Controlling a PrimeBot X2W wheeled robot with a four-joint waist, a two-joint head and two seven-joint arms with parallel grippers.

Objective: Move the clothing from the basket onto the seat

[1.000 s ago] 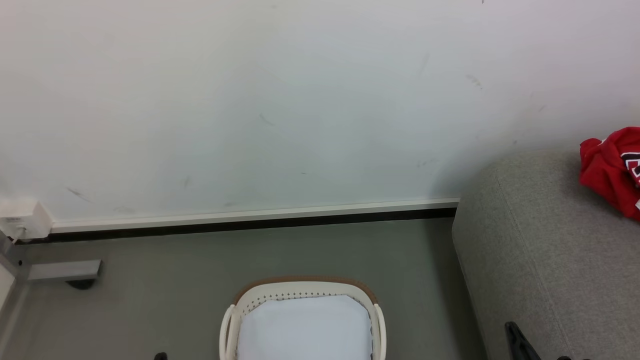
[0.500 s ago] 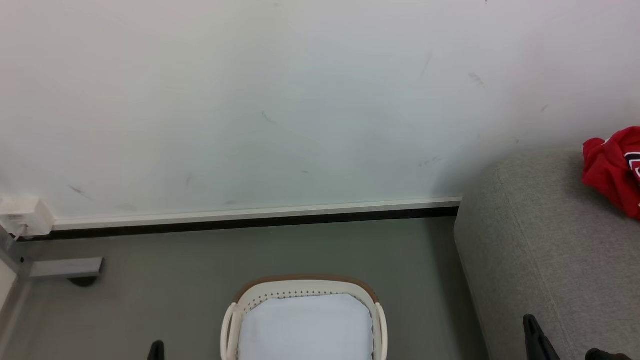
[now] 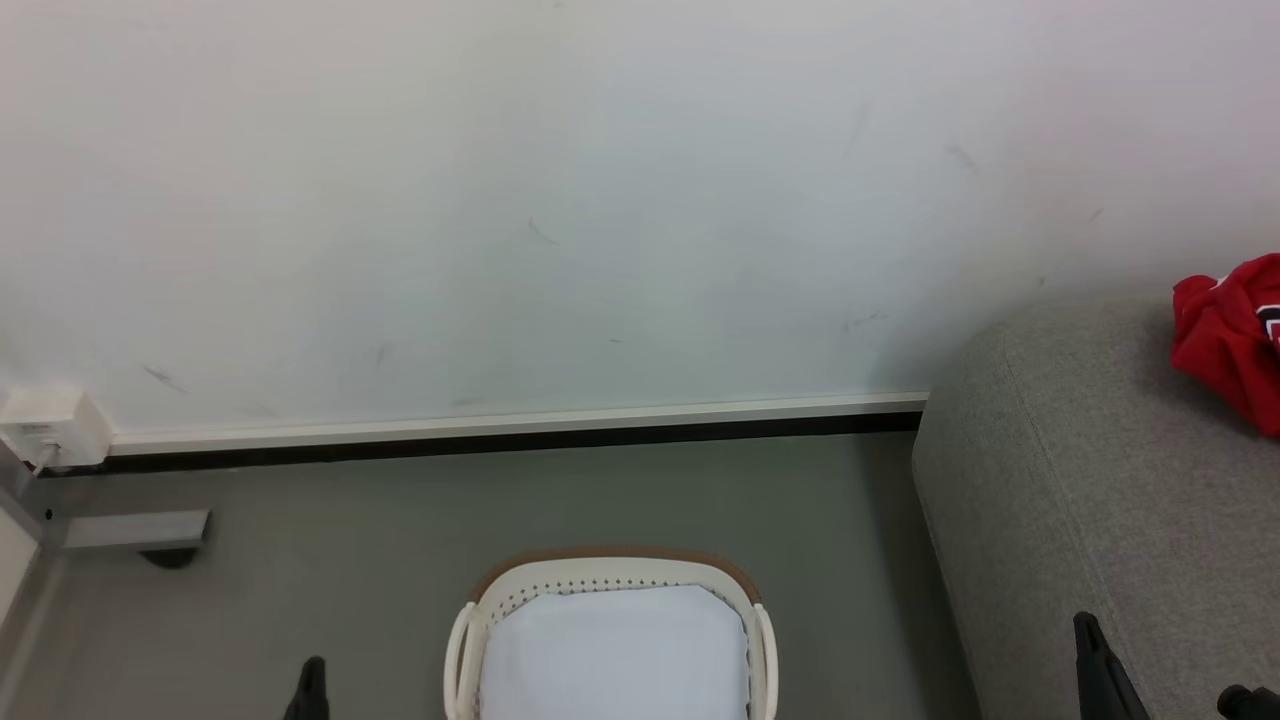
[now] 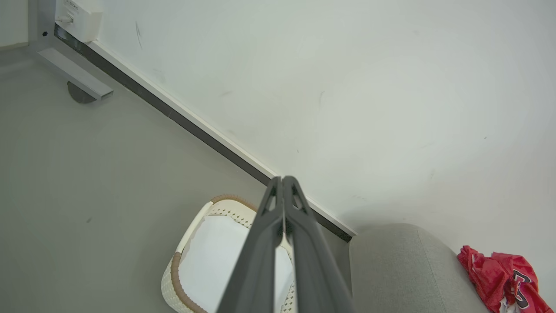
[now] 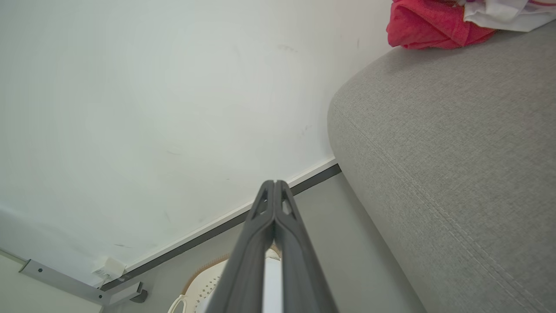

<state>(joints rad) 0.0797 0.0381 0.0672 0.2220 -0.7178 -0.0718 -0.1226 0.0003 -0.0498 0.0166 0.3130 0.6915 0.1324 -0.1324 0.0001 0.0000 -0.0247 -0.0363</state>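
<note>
Over the last second the left gripper [image 3: 310, 675] has risen further into the lower left of the head view, and the right gripper [image 3: 1088, 632] has slid rightward along the front of the seat [image 3: 1080, 480]. The wall and floor have also shifted a little, so part of that drift is the head camera turning.

Starting at the left, the left gripper hangs over bare floor [image 3: 350, 560], apart from everything. Its wrist view shows its two dark fingers pressed together with nothing between them.

In the middle stands the basket [image 3: 612, 558], upright against the bottom edge. A plain pale sheet [image 3: 612, 650] lies across its inside and no red fabric shows there. Its near half is cut off by the frame, so a piece tucked low cannot be ruled out.

To the right, the right gripper is likewise closed tight and empty, its tip in front of the seat's grey side.

Farthest right, the clothing [image 3: 1225, 340] lies crumpled on top of the seat near the wall, well apart from both grippers.

With the jersey lying on the seat and both arms empty, the transfer looks finished. The arms seem to be settling toward rest.
</note>
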